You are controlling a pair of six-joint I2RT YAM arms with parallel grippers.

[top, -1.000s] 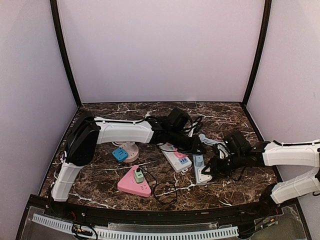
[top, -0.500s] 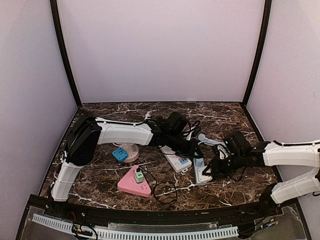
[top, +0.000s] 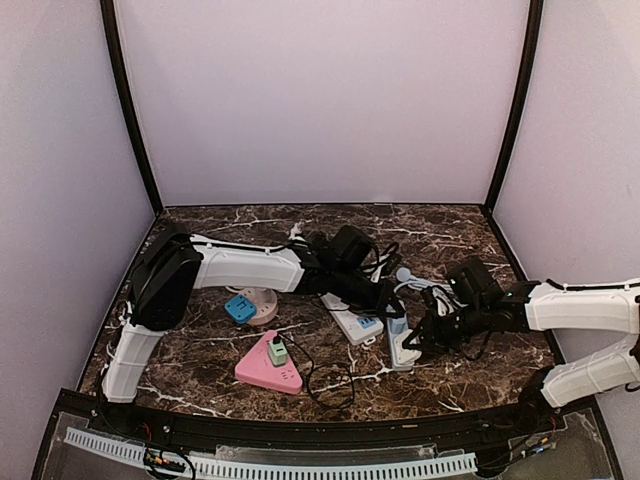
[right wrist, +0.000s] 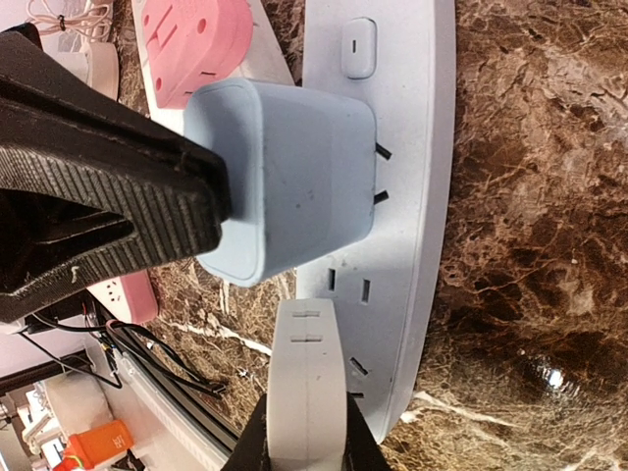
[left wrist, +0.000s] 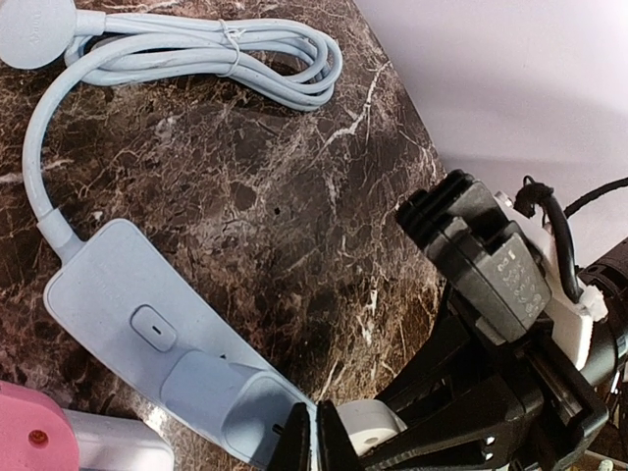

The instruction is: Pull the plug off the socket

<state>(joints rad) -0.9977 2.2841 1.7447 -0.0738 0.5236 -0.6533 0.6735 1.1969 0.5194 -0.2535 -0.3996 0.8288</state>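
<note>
The plug [right wrist: 285, 177], a pale blue block, is beside my left hand [top: 392, 308]. One black ribbed finger [right wrist: 118, 211] presses flat against its side, and the other is closed up beside the first. The plug sits over the middle of the pale blue power strip [right wrist: 402, 216], and I cannot tell whether its pins are clear of the slots. My right hand [top: 425, 335] comes in from the other side, gripping a white piece on the near end of the strip. That hand is clenched. The strip lies flat on the marble desk [left wrist: 294, 196], its coiled cord [left wrist: 196, 49] trailing behind. A white strip [top: 355, 320] carrying a pink adapter [right wrist: 196, 39] lies just beside it.
</note>
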